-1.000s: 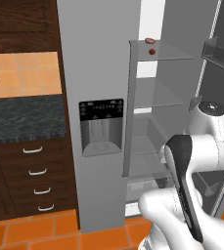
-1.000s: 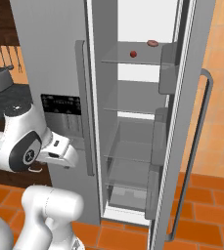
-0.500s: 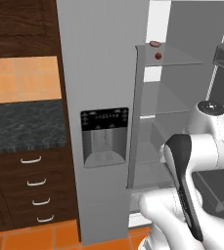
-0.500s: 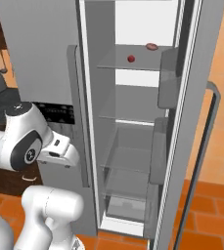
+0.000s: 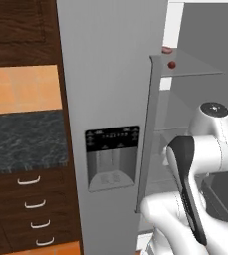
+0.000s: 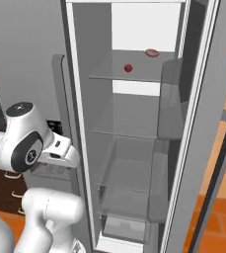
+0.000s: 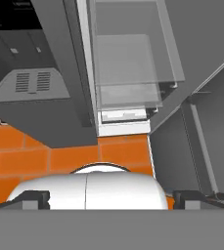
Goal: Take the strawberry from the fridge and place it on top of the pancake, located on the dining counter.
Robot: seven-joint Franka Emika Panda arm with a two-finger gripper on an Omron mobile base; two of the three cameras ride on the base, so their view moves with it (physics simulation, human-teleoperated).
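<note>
Left base view: behind arm, left side, close on fridge point(image 5: 110, 74) front, facing forward. Right base view: right side, looks straight into open compartment. Both share upper shelf point(image 6: 129, 74). Hand view: points down at fridge bottom, floor point(image 7: 30, 151).

Fridge point(image 5: 110, 74): matt grey shell like brushed metal, smooth, with a glossy black dispenser panel point(image 5: 112, 138); inner shelves point(image 6: 129, 74) of translucent grey, glass-like sheet. Strawberry point(image 6: 128, 67): dark red, smooth, faintly shiny; pink oblong item point(image 6: 152, 52): paler, matt. Drawers point(image 5: 31, 209): dark wood grain with pale metal pulls; wall worktop point(image 5: 26, 142): dark speckled stone; floor point(image 7: 45, 151): matt orange tile; robot arm point(image 6: 25, 143): glossy white plastic with dark joints.
</note>
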